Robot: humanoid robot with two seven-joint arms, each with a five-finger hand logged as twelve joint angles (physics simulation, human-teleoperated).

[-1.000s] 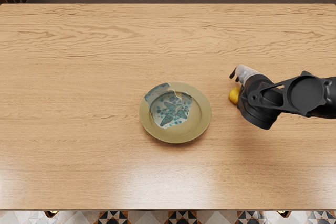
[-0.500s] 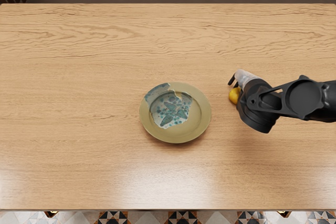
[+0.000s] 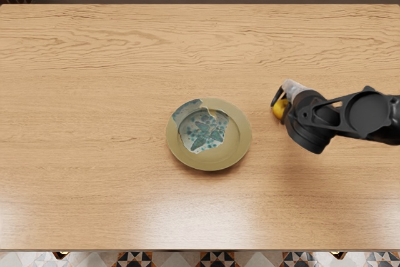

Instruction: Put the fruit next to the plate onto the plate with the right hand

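Fingers [image 3: 274,97] were curled in: one dark finger hooked round the left edge of the fruit [image 3: 279,109], the others hidden under the right hand [image 3: 290,92]. That read as a grip on it, though whether it had cleared the table [image 3: 125,60] could not be told. The fruit, small and yellow, mostly covered, sat to the right of the plate [image 3: 240,145], apart from its rim. By its looks it was light, rounded and smooth-skinned, so likely to roll or squirt out of a pinch. It was best taken round its middle with a gentle squeeze. The shallow plate would probably let it roll if dropped.
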